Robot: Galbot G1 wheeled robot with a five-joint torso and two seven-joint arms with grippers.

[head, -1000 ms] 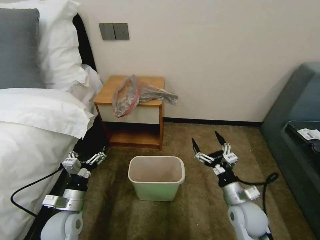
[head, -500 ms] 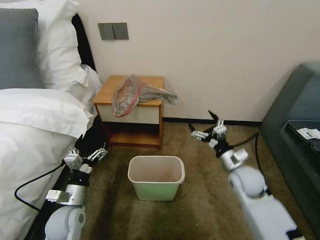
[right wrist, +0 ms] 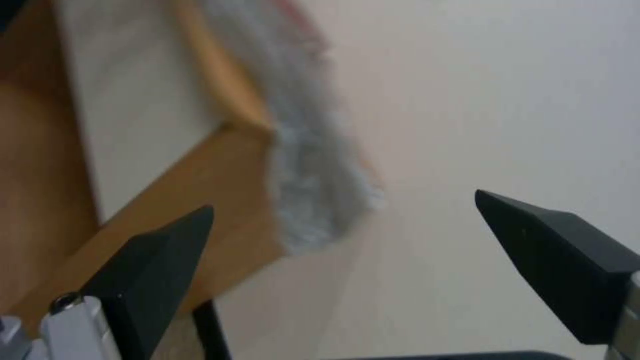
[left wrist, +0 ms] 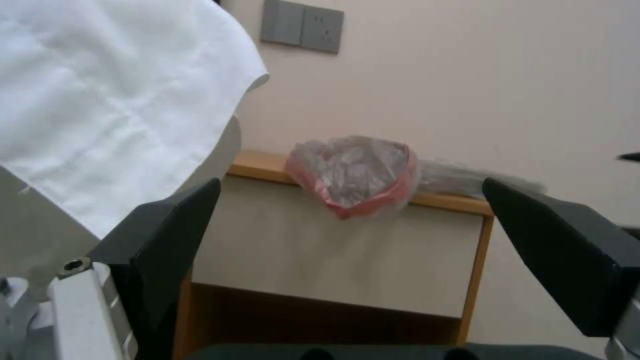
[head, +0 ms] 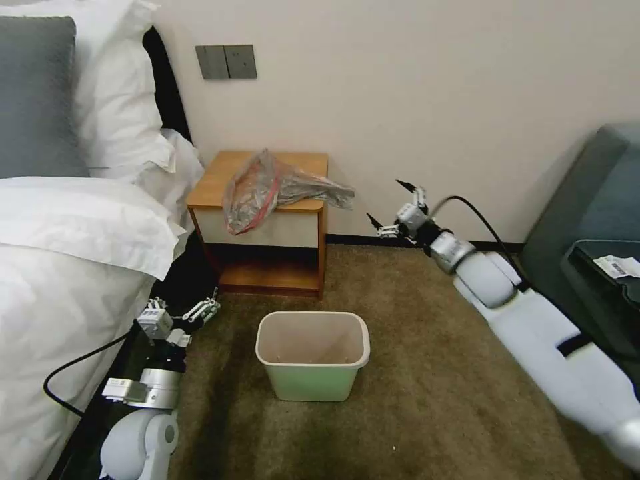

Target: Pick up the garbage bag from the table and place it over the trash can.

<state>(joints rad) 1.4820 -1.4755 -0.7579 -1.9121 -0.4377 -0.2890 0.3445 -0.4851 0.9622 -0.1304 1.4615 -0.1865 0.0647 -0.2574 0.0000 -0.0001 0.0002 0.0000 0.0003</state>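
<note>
Your left pincer (head: 179, 317) waits low at 8 o'clock, fingers spread. The bin (head: 313, 355) stands on the carpet in the middle. Your right pincer (head: 392, 204), spread wide and empty, hangs at 2 o'clock near the bag (head: 267, 189), which lies on the surface (head: 213, 181) at 12 o'clock.

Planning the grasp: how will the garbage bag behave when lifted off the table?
The garbage bag looks thin and crinkled, so probably floppy and very light. One end droops past the table edge, so it should sag and trail. The right gripper, open, is beside that end.
</note>
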